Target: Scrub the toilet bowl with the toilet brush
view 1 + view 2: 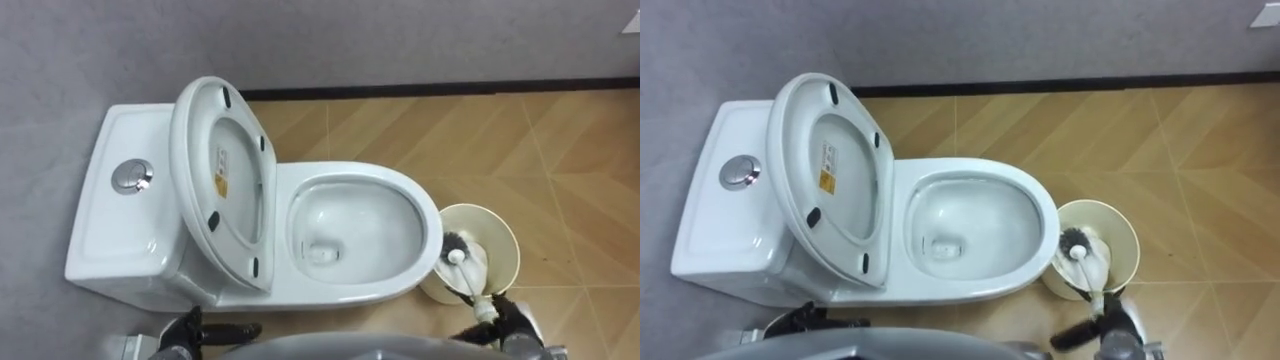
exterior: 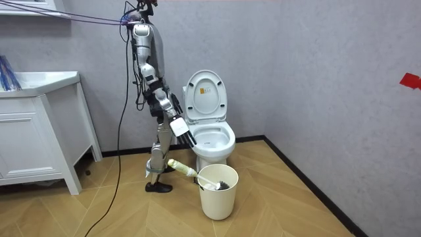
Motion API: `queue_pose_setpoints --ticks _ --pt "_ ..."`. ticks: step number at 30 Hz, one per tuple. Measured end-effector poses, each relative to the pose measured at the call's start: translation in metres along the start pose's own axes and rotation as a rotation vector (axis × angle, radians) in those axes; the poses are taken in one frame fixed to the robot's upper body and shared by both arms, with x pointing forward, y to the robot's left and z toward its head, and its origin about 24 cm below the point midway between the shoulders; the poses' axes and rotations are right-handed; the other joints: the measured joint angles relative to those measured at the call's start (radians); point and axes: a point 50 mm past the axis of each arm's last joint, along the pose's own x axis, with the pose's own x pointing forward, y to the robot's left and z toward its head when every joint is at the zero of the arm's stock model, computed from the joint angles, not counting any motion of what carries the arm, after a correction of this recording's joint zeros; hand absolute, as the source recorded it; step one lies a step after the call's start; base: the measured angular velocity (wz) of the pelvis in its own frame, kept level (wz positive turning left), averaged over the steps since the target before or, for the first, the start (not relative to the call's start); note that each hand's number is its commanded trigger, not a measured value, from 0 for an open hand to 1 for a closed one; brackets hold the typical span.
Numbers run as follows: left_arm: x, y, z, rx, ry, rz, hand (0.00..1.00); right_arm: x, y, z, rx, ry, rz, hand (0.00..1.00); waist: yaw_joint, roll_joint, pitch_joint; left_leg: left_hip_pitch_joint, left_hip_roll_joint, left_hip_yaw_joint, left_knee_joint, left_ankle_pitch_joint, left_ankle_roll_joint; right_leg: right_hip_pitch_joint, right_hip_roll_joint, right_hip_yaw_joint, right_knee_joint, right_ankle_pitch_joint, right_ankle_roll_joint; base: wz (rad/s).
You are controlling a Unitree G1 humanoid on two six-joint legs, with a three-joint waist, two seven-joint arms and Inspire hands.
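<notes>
White ceramic toilet, seat raised for access. Black-bristled white brush rests in cream round bucket at bowl's 4 o'clock, handle leaning toward right hand. Fingers' state: cannot tell.

bathroom | toilet by wall | white vanity cabinet

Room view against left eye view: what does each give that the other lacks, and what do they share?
Room view: the robot standing beside the toilet, a white cabinet on the room view's left, and the brush handle's full length leaning out of the bucket. Left eye view: the flush button on the tank, the bowl seen from above, and the left hand at the lower edge. Both: the raised seat, the brush head down in the cream bucket, and the right hand close to the handle.
</notes>
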Motion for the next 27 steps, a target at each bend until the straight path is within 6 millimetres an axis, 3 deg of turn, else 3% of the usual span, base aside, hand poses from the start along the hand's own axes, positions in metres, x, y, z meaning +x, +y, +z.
queue_pose_setpoints --ticks 8,12,15,17,19,22,27 --pt "0.001 0.008 0.011 0.028 -0.046 0.024 0.00 0.004 -0.006 0.023 0.033 -0.079 -0.106 0.00 0.002 -0.018 -0.0022 -0.097 0.001 -0.031 0.042 0.000 0.000 -0.058 0.001 -0.034 -0.002 0.012 -0.006 0.13" --pt "0.003 0.012 0.027 0.042 -0.088 0.033 0.00 0.008 -0.012 0.033 0.051 -0.080 -0.159 0.00 0.002 -0.016 -0.0012 -0.185 0.004 -0.051 0.077 0.000 0.000 -0.126 0.001 -0.053 0.024 0.016 -0.011 0.17" --pt "0.004 0.013 0.037 0.048 -0.107 0.037 0.00 0.010 -0.016 0.042 0.073 -0.094 -0.205 0.00 0.009 -0.013 0.0063 -0.250 0.008 -0.058 0.113 -0.001 0.003 -0.180 0.000 -0.063 0.050 0.018 -0.014 0.10" --pt "0.005 0.012 0.041 0.049 -0.119 0.037 0.00 0.012 -0.022 0.049 0.092 -0.094 -0.238 0.00 0.010 0.004 0.0134 -0.309 0.009 -0.076 0.151 -0.005 0.008 -0.219 -0.001 -0.083 0.062 0.021 -0.014 0.20" --pt "0.006 0.011 0.050 0.080 -0.147 0.042 0.00 0.014 -0.028 0.050 0.116 -0.080 -0.262 0.00 0.004 0.014 0.0155 -0.361 0.012 -0.083 0.177 -0.006 0.010 -0.266 -0.002 -0.089 0.085 0.022 -0.014 0.22" --pt "0.006 0.013 0.058 0.079 -0.170 0.062 0.00 0.018 -0.042 0.061 0.129 -0.077 -0.302 0.00 0.027 0.029 0.0186 -0.455 0.016 -0.094 0.223 -0.002 0.017 -0.369 -0.011 -0.089 0.156 0.018 -0.017 0.02" --pt "0.005 0.011 0.076 0.074 -0.233 0.071 0.00 0.020 -0.066 0.075 0.164 -0.097 -0.383 0.00 0.028 0.026 0.0241 -0.598 0.011 -0.103 0.308 0.002 0.032 -0.522 -0.042 -0.090 0.282 -0.020 -0.019 0.13"
